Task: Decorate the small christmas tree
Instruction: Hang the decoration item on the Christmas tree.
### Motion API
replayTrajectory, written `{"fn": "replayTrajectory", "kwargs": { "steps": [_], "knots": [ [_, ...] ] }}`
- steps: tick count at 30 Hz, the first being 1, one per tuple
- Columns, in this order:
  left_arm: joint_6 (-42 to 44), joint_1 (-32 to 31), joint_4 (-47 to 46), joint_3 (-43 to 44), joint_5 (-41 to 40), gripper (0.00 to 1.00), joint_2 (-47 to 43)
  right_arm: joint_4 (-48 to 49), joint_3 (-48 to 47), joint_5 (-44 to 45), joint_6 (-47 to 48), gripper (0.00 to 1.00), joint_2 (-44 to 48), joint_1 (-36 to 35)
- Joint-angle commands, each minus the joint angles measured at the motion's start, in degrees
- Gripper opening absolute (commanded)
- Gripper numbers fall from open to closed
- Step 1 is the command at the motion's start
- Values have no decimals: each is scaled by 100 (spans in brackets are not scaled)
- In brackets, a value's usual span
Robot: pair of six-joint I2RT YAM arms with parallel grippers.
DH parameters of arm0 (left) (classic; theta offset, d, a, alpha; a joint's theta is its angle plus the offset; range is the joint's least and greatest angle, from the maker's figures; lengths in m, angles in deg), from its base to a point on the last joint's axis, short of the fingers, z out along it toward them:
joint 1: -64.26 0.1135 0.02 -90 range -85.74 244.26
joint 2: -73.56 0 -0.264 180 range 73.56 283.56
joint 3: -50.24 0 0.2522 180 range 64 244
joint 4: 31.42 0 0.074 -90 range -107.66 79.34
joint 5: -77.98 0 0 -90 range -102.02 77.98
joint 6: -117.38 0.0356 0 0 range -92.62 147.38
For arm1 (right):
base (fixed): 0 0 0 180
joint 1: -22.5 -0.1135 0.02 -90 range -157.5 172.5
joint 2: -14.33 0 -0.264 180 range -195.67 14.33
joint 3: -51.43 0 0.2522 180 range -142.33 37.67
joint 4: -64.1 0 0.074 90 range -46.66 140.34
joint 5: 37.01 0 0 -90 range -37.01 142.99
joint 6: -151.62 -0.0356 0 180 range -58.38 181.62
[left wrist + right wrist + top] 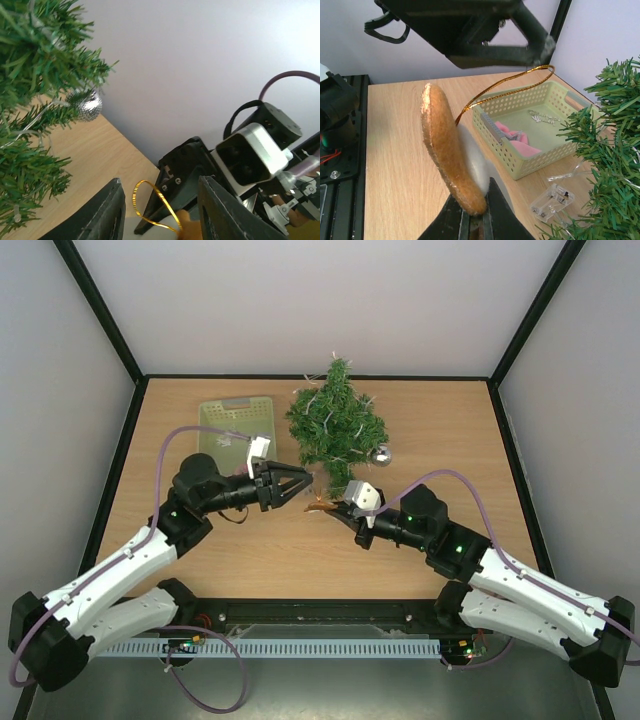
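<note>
The right gripper (472,212) pinched the brown felt ornament (445,145) by its bottom edge. That stood it upright, so its gold loop (520,80) reached between the parted fingers of the left gripper (300,483), probably for a handover. The small christmas tree (335,425) stood just beyond, beside the green basket (235,420).

I can read nothing here: no label, brand, number or sign on anything in view. The silvery piece (543,118) lying in the pale green basket (505,150) may be shaped like lettering, but seen from my right wrist it is too small and blurred to make out.
</note>
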Motion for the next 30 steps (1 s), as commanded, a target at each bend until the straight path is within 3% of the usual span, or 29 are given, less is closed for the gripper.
{"fn": "replayTrajectory", "kwargs": {
  "steps": [1,8,14,18,21,23,28,30],
  "knots": [
    [-154,14,-51,74,138,42,206,186,-186,61,65,2,-9,-48],
    [-94,14,-54,27,74,47,236,199,-206,125,1,2,-31,-53],
    [-212,14,-375,-8,260,25,273,235,-218,160,-29,2,-19,-63],
    [-156,14,-369,-22,268,18,245,189,-240,213,-88,2,-39,-55],
    [33,14,-86,43,101,19,256,206,-221,224,-120,2,-40,-60],
    [150,13,150,89,-36,27,271,211,-212,215,-136,2,-39,-62],
    [15,14,-43,-6,17,36,278,259,-220,202,-132,2,-69,-58],
    [3,10,-33,26,85,35,285,279,-227,201,-118,2,-94,-57]
  ]
}}
